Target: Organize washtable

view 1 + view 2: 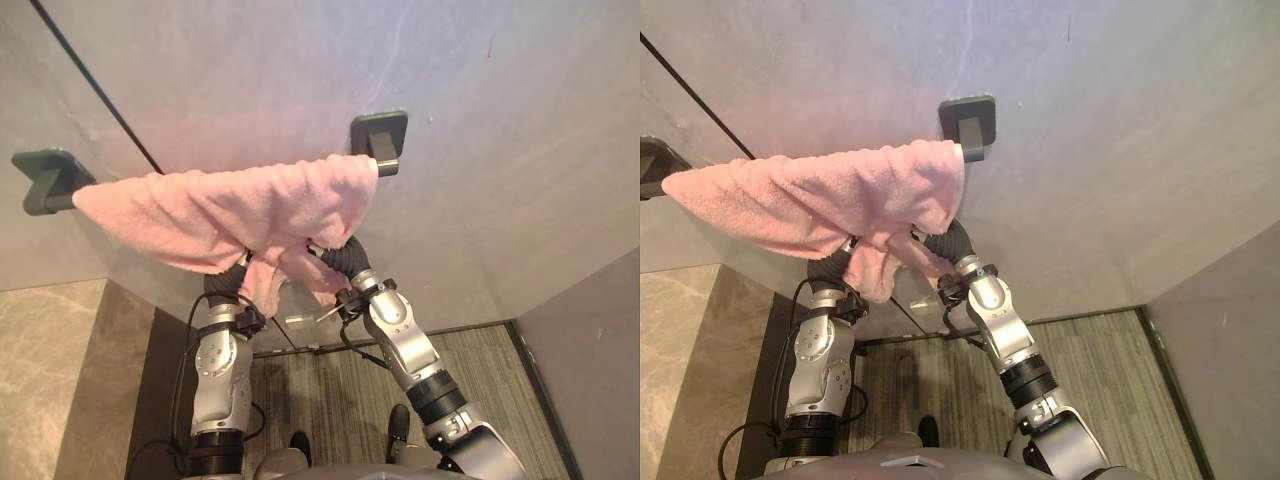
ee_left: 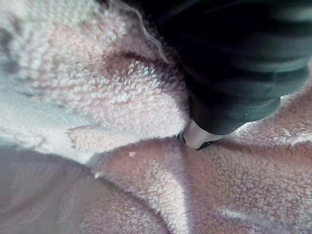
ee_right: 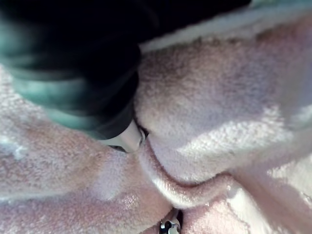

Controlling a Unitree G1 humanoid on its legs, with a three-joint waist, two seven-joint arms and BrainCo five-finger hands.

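— Grey stone-look wall [image 1: 500, 120] takes up the background, and a pink towel [image 1: 230, 210] is draped between two dark brackets. Why does it hang that way?

— It lies bunched rather than flat. Its thick end butts against the right bracket [image 1: 379, 135], it thins out away from that bracket towards the left bracket [image 1: 45, 178], and a loose lobe sags from its lower edge. Going by the task, the robot seems to be tidying the towel where it hangs, and the spreading looks unfinished.

— And the hands?

— Both reach up under the sagging lobe, below the right bracket and to its left. The right robot hand [image 1: 345, 258] is the nearer one, just beneath the towel's thick end. The left robot hand [image 1: 226, 282] goes in further from that bracket. Each wrist view shows the dark cover sunk among pink folds, so whether either robot hand is spread, pressed together or pinching cloth cannot be told.

— How are the arms set?

— Both forearms rise steeply. The left is almost vertical. The right leans in from further out, bent at the elbow. The wrists come close together beneath the towel.

— What lies around them?

— Well below the right bracket runs a striped carpet floor [image 1: 330, 385]. Down past the left bracket sits a beige stone surface [image 1: 50, 360].
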